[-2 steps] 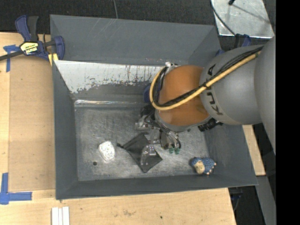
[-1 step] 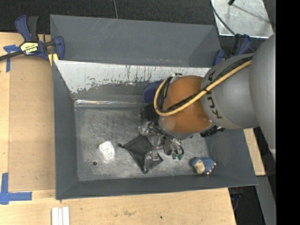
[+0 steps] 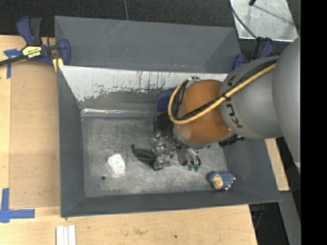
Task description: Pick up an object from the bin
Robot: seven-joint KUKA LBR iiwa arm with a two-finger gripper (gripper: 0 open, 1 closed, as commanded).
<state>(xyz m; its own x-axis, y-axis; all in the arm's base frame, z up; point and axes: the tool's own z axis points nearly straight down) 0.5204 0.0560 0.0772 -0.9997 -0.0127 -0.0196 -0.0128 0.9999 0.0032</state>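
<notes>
**Inspector:** Grey metal bin (image 3: 70, 152), floor read left to right. At the left, a small white speckled lump (image 3: 116, 164) lies alone. Next is a slender black curved piece (image 3: 143, 155). Its long axis runs upper left to lower right, and its right end is at the pincer (image 3: 164, 158).

**Clerk:** Pincer state?

**Inspector:** Cannot tell whether it is open or closed. The orange wrist cover (image 3: 200, 117) crowds it, and nothing is seen gripped.

**Clerk:** Likely target?

**Inspector:** In my judgement, the black piece immediately to the pincer's left. A blue-and-tan lump (image 3: 220, 179) lies apart, lower right.

**Clerk:** Anything obscured?

**Inspector:** A blue item (image 3: 162, 100) behind the arm is mostly hidden.
</notes>
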